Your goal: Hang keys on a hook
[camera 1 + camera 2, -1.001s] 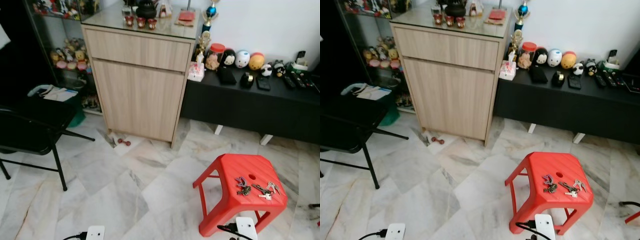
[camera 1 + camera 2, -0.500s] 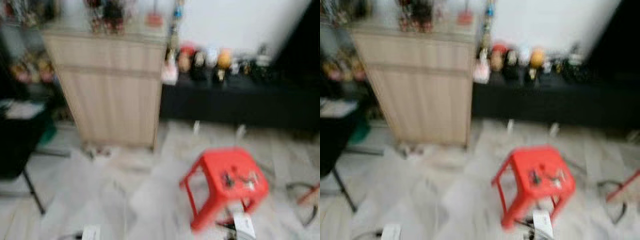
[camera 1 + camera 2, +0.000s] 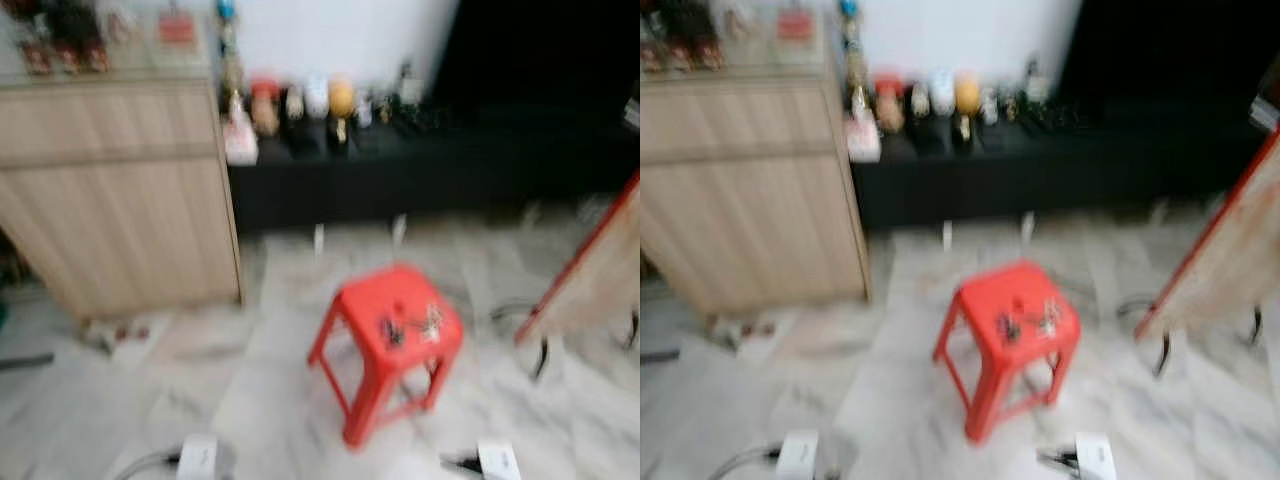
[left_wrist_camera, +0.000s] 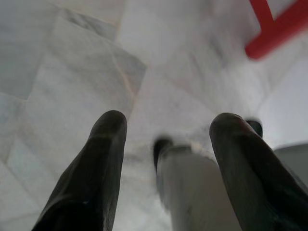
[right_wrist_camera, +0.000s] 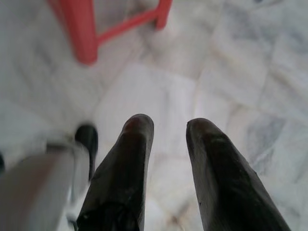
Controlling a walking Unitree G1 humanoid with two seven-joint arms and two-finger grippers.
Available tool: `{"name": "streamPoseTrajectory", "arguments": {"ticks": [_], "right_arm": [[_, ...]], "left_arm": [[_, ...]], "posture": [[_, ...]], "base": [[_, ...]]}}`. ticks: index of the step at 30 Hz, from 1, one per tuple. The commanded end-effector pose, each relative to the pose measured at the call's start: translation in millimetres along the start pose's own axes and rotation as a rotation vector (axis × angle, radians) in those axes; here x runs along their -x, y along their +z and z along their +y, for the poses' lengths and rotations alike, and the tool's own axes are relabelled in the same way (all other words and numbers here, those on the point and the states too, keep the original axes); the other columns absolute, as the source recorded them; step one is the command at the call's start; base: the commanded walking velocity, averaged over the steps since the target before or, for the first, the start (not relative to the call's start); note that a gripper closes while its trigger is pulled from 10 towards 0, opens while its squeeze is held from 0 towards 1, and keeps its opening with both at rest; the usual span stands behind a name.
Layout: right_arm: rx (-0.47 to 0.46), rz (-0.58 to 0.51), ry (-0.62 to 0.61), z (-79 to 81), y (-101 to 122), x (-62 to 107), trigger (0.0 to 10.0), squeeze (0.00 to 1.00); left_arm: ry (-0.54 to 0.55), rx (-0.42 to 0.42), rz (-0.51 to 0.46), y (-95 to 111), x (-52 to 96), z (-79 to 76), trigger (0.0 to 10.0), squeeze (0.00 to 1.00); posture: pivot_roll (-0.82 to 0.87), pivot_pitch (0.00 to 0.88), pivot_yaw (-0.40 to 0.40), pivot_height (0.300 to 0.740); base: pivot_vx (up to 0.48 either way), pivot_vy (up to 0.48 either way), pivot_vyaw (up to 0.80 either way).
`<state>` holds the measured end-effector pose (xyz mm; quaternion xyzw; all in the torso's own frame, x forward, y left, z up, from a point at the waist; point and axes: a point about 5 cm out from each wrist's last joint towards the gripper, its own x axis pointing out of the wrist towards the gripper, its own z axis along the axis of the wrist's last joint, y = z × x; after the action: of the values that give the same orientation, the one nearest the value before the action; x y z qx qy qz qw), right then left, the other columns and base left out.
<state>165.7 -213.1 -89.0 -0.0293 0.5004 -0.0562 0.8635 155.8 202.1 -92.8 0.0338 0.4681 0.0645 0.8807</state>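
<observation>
Head views blurred. Keys [image 3: 408,326] lie loose on top of the red stool [image 3: 392,345], apart from either arm, so pickup is not yet begun. Left tool [image 4: 166,132] and right tool [image 5: 167,130] both hang over the marble floor [image 4: 72,82], fingers spread, empty, likely idle while walking.

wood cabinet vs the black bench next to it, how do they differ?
The wood cabinet is light tan; the black bench is dark. The cabinet stands tall, its top above the bench's; the bench is low and long. The cabinet's base sits near the floor, while the bench stands on pale legs with a gap beneath. Both stand against the white wall and carry small items, too blurred to name.
</observation>
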Motion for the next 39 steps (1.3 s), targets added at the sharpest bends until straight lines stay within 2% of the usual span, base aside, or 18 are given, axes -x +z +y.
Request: {"name": "streamPoseTrajectory", "arguments": {"ticks": [1, 7, 17, 24, 28, 30, 33, 36, 39], "right_arm": [[-0.263, -0.050, 0.161, 39.2, 11.5, -0.6, 10.0, 0.00], [-0.287, -0.062, 0.141, 35.0, 13.1, -0.9, 10.0, 0.00], [-0.261, -0.055, 0.132, 25.6, 15.7, -1.5, 10.0, 0.00], [-0.239, -0.058, 0.138, 25.0, 16.6, -1.5, 10.0, 0.00], [-0.273, -0.077, 0.118, 25.0, 16.6, -1.3, 10.0, 0.00], [-0.280, -0.082, 0.116, 24.7, 16.5, -1.3, 10.0, 0.00], [-0.273, -0.084, 0.115, 23.7, 16.4, -1.2, 10.0, 0.00], [-0.257, -0.087, 0.115, 21.5, 16.6, -1.2, 10.0, 0.00], [-0.255, -0.090, 0.108, 17.2, 16.6, -1.1, 10.0, 0.00]], "left_arm": [[0.002, -0.215, -0.014, 30.2, -6.3, 15.5, 10.0, 0.00], [0.002, -0.196, -0.033, 32.3, -6.5, 11.6, 10.0, 0.00], [0.007, -0.161, -0.048, 34.9, -6.9, 2.7, 10.0, 0.00], [0.056, -0.067, -0.035, 31.3, -6.5, 3.7, 10.0, 0.00], [0.047, -0.091, -0.038, 31.5, -6.5, 4.6, 10.0, 0.00], [0.043, 0.050, -0.074, 30.7, -5.5, 2.4, 10.0, 0.00], [0.043, 0.177, -0.116, 30.7, -4.3, 0.4, 10.0, 0.00], [-0.005, 0.163, -0.161, 35.0, -3.8, -3.4, 10.0, 0.00], [-0.038, 0.080, -0.188, 39.0, -3.5, -8.2, 10.0, 0.00]], "posture": [[-0.02, 0.000, 0.075, 0.740], [-0.03, 0.000, 0.065, 0.740], [-0.01, 0.000, 0.028, 0.740], [-0.01, 0.000, 0.027, 0.740], [-0.02, 0.000, 0.040, 0.740], [-0.03, 0.000, 0.041, 0.740], [-0.05, 0.000, 0.036, 0.740], [-0.05, 0.000, 0.022, 0.740], [-0.02, 0.000, 0.000, 0.740]], "base": [[0.000, 0.000, -0.77], [0.000, 0.000, -0.77], [0.000, 0.000, -0.77], [0.000, 0.000, -0.77], [0.000, 0.000, 0.00], [0.000, 0.000, 0.00], [0.000, 0.000, 0.00], [0.000, 0.000, 0.00], [0.000, 0.000, 0.00]]}}
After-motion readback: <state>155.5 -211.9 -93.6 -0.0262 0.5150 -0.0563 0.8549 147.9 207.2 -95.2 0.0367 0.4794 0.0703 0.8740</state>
